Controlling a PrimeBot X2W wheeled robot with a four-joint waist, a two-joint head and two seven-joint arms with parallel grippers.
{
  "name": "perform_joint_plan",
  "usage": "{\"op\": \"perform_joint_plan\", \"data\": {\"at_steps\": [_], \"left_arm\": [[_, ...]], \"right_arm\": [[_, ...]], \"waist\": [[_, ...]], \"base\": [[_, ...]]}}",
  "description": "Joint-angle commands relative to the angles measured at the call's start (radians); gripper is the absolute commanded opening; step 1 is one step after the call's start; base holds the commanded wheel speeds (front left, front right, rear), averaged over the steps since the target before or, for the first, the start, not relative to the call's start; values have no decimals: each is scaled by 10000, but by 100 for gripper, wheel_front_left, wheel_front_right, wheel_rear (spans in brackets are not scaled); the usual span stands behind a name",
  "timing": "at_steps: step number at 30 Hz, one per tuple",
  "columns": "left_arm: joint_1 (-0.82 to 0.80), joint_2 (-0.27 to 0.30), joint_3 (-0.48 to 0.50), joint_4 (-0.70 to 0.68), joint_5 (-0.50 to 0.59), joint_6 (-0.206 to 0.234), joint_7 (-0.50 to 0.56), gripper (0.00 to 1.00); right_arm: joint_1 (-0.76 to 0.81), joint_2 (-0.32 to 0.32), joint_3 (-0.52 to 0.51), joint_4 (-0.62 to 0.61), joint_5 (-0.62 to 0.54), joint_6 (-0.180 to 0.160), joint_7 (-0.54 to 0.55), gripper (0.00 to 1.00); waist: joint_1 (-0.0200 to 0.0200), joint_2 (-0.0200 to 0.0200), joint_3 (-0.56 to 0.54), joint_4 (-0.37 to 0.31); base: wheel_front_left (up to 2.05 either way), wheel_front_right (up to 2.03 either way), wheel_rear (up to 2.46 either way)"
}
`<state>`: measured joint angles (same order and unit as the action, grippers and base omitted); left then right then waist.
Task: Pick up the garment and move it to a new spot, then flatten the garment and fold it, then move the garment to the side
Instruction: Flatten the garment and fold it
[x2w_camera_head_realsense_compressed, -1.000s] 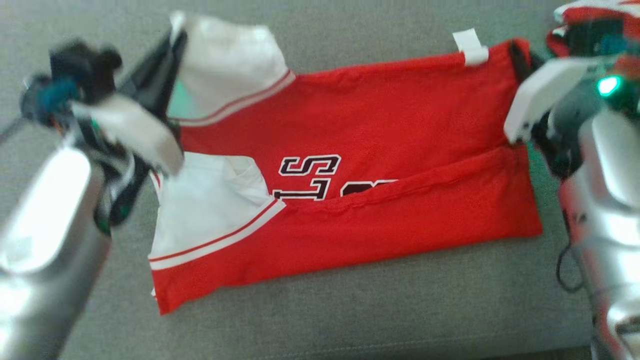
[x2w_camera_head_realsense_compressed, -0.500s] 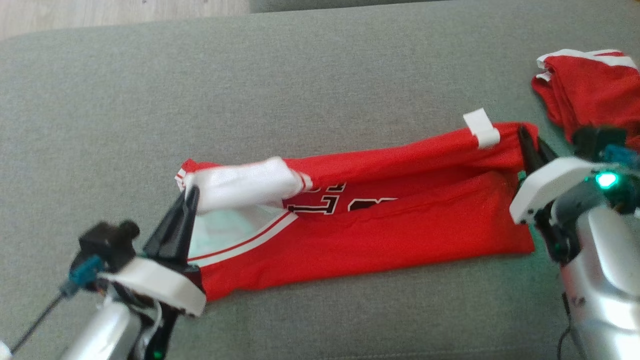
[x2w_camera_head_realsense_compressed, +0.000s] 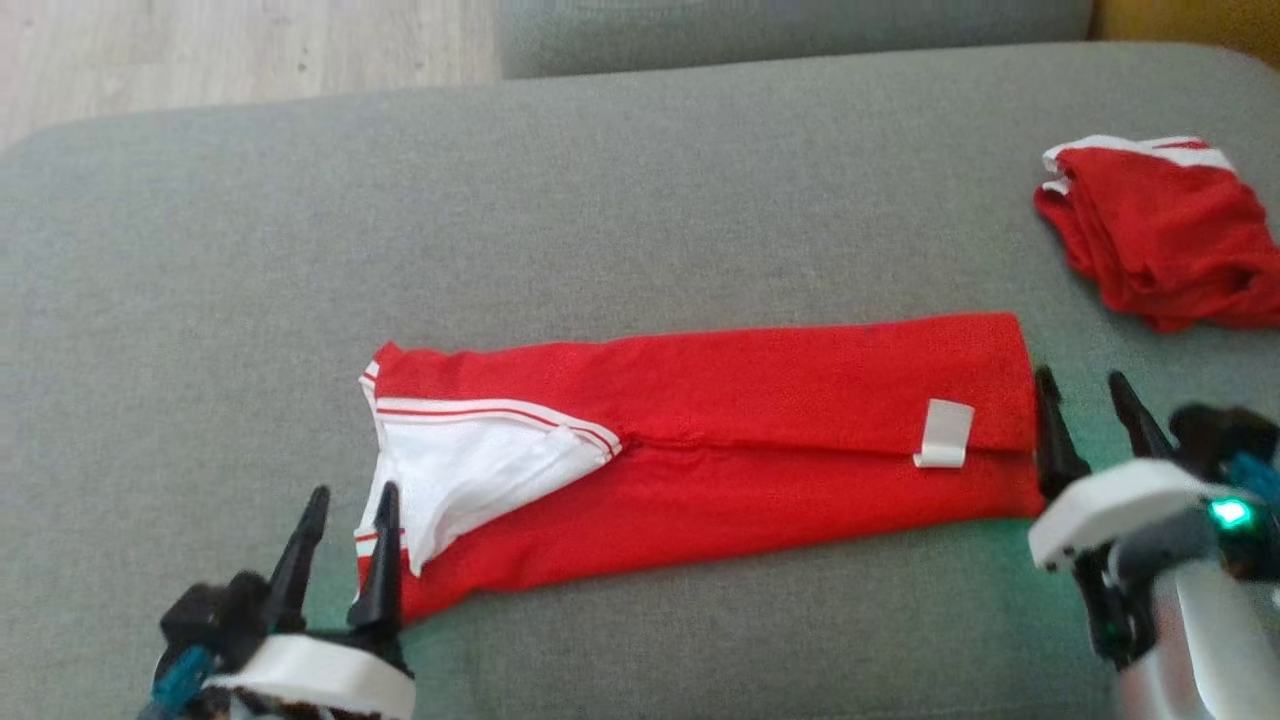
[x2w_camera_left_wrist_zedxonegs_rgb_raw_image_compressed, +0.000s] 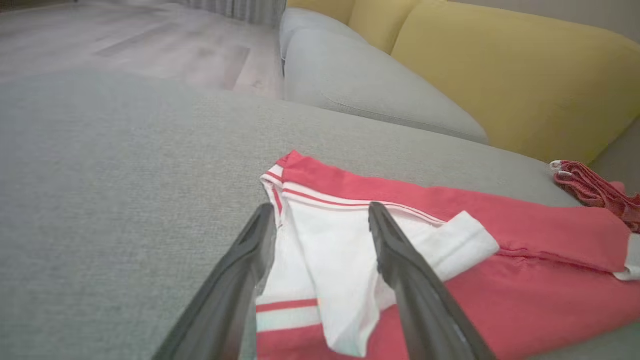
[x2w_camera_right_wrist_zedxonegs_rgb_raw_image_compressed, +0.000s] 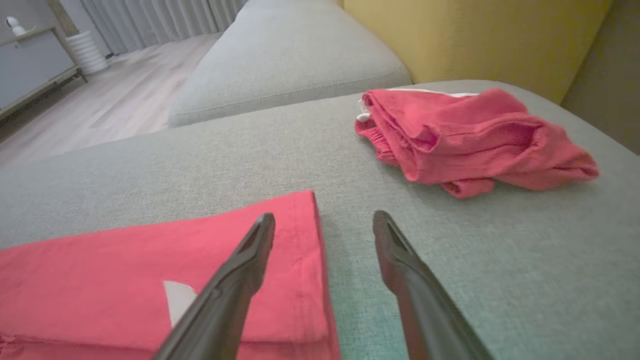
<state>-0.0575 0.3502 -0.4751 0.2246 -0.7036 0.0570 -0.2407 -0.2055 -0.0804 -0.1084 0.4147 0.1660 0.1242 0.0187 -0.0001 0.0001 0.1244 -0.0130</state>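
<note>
The garment (x2w_camera_head_realsense_compressed: 760, 440) is a red jersey with white trim, folded lengthwise into a long band on the grey cushion (x2w_camera_head_realsense_compressed: 600, 200). Its white sleeve end (x2w_camera_left_wrist_zedxonegs_rgb_raw_image_compressed: 350, 260) lies at the left, a white label (x2w_camera_head_realsense_compressed: 943, 433) near the right end. My left gripper (x2w_camera_head_realsense_compressed: 346, 497) stands open at the band's lower left corner, fingers astride the white cloth, holding nothing. My right gripper (x2w_camera_head_realsense_compressed: 1085, 385) is open just off the band's right edge (x2w_camera_right_wrist_zedxonegs_rgb_raw_image_compressed: 315, 240), one finger over the hem, the other over bare cushion.
A second red garment (x2w_camera_head_realsense_compressed: 1160, 230) lies crumpled at the cushion's far right (x2w_camera_right_wrist_zedxonegs_rgb_raw_image_compressed: 470, 135). Beyond the cushion are another grey seat (x2w_camera_right_wrist_zedxonegs_rgb_raw_image_compressed: 290, 60), yellow back cushions (x2w_camera_left_wrist_zedxonegs_rgb_raw_image_compressed: 500, 75) and wooden floor (x2w_camera_head_realsense_compressed: 230, 45).
Both grippers have let go of the jersey's far edge and opened. The folded-over half now lies flat on the near half. The camera view has shifted.
</note>
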Motion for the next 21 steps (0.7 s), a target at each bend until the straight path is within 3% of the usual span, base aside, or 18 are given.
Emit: {"op": "perform_joint_plan", "data": {"at_steps": [1, 6, 13, 21], "left_arm": [[-121, 55, 657, -280, 139, 247, -163, 100], [318, -129, 1357, -722, 859, 870, -204, 100], [750, -246, 1986, -1429, 1632, 1224, -208, 100], [1197, -294, 2522, -2137, 1921, 1483, -209, 100]], "right_arm": [[120, 83, -15, -525, -52, 65, -162, 100], [830, 250, -545, -1054, -33, 65, -43, 100], [1009, 293, -872, -1236, -115, 65, 397, 100], [594, 300, -1366, -44, -479, 65, 1114, 100]], "waist": [[1, -1, -211, 104], [1, -1, -512, 352], [1, -1, -623, 826], [1, -1, -494, 1477]], "base": [[0, 0, 0], [0, 0, 0], [0, 0, 0], [0, 0, 0]]}}
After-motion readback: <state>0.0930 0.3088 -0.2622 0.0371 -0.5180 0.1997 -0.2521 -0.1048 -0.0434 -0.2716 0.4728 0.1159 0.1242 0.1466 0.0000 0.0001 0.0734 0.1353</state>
